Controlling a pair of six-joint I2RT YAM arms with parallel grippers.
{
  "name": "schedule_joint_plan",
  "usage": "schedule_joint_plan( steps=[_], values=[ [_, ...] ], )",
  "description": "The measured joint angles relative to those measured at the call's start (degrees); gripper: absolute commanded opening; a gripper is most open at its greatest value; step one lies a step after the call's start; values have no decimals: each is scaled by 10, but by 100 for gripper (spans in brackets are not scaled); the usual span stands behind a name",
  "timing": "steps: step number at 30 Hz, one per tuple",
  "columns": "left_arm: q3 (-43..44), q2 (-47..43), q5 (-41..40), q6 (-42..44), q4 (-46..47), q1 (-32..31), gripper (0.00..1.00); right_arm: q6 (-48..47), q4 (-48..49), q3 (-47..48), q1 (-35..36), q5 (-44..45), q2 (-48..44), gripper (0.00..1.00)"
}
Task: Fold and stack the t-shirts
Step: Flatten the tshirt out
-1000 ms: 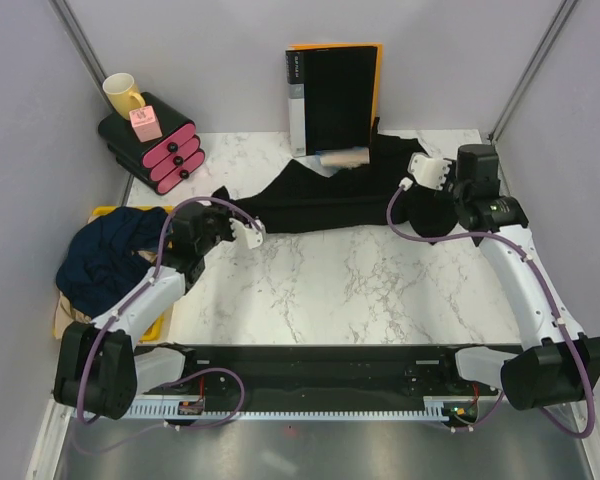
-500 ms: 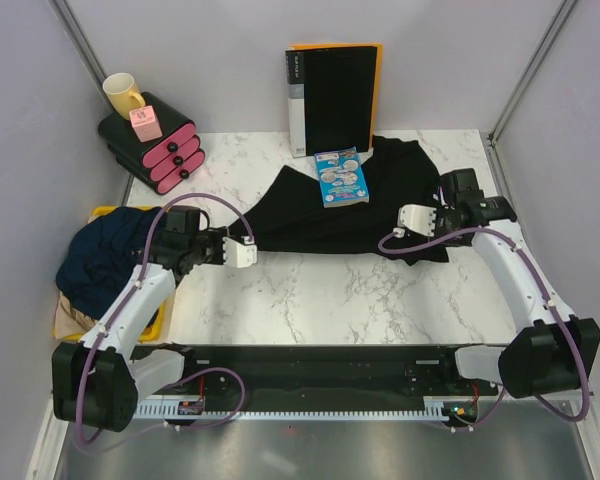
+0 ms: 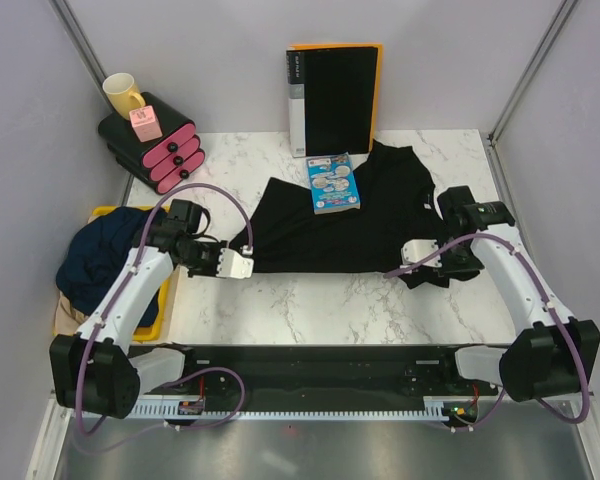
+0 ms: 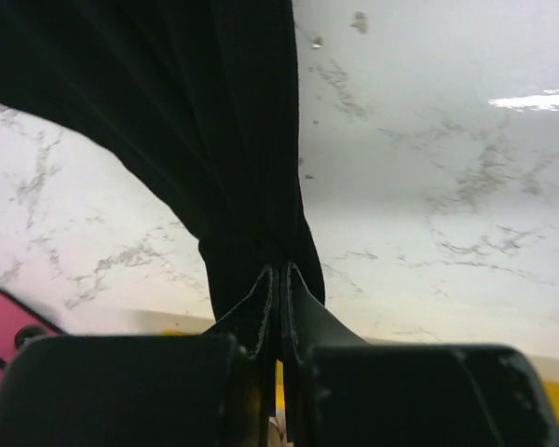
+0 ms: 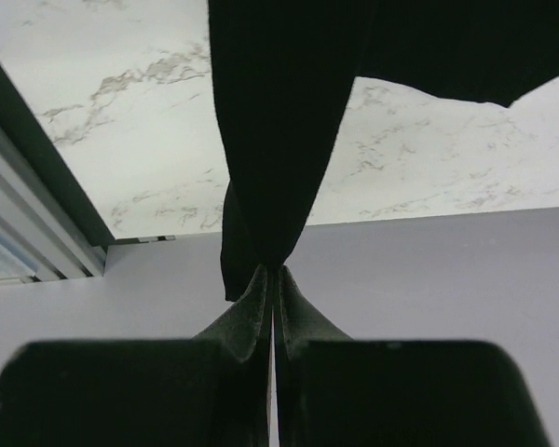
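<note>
The black t-shirt (image 3: 365, 225) lies spread across the far middle of the marble table (image 3: 320, 300). Its top edge comes close to the upright binder (image 3: 332, 98) at the back, and its right sleeve ends short of the table's right edge. A broad strip of bare marble runs between the shirt's near hem and the base rail (image 3: 310, 362). More bare marble lies to the left of the shirt, between it and the drawer unit (image 3: 152, 142) that carries a mug (image 3: 123, 93). The yellow tray (image 3: 163, 318) at the left edge holds the bundled navy t-shirt (image 3: 110, 255). The tan t-shirt (image 3: 68, 312) shows only as a sliver beneath it. A blue booklet (image 3: 332, 183) rests on the black shirt's upper part and covers the cloth there. From above, the right gripper's (image 3: 417, 250) tips are lost against the dark cloth bunched under them. The right wrist view shows them pressed tight together on a gathered fold. The left gripper (image 3: 238, 265) is likewise clamped on the shirt's near left corner, and pleats fan away from its fingers (image 4: 259, 300). The left arm leans out over the tray, with its forearm turned right and its wrist low. The right arm runs up along the right edge and bends inward at the elbow, so its wrist points back toward the middle.
</note>
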Motion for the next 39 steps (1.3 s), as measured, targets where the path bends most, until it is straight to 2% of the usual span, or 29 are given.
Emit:
schedule_joint_plan(
  steps=[4, 6, 7, 8, 9, 10, 11, 15, 17, 20, 23, 25, 26, 27, 28, 30, 36, 39],
  values=[
    [24, 23, 2, 28, -81, 0, 2, -33, -15, -30, 0, 9, -32, 0],
    [30, 34, 3, 41, -115, 0, 2, -46, -19, -40, 0, 11, -47, 11],
    [33, 40, 3, 48, -131, 0, 8, -50, -21, -45, 0, 11, -53, 28],
    [35, 44, 3, 56, -144, 0, 18, -54, -22, -49, 0, 11, -58, 38],
    [37, 49, 2, 64, -155, 0, 35, -57, -22, -54, 0, 12, -61, 48],
    [39, 52, -2, 72, -165, 0, 63, -59, -24, -59, 0, 16, -63, 57],
    [41, 56, -8, 80, -173, 0, 70, -62, -26, -63, -1, 19, -65, 58],
    [62, 80, -44, 92, -205, 2, 76, -65, -31, -66, -2, 26, -65, 59],
    [92, 100, -61, 91, -217, 3, 74, -56, -38, -50, -2, 17, -61, 58],
    [176, 137, -71, 77, -219, 6, 70, -14, -43, 24, -7, -16, -19, 50],
    [246, 165, -58, 41, -168, 10, 70, 65, 17, 115, -19, -61, 50, 46],
    [266, 183, -37, 16, -107, 13, 53, 129, 82, 163, -28, -96, 104, 25],
    [268, 194, -28, 6, -77, 13, 39, 160, 118, 181, -32, -111, 134, 14],
    [269, 208, -18, -1, -53, 12, 7, 188, 147, 198, -35, -125, 163, 0],
    [270, 227, -11, -8, -32, 11, 2, 216, 173, 216, -37, -136, 195, 0],
    [278, 275, -5, -17, -5, 5, 2, 266, 208, 259, -40, -156, 263, 0],
    [384, 461, 16, -50, 36, -15, 2, 386, 270, 447, -50, -198, 486, 0],
    [444, 509, 34, -65, 40, -22, 2, 414, 278, 506, -52, -210, 548, 0]
  ],
)
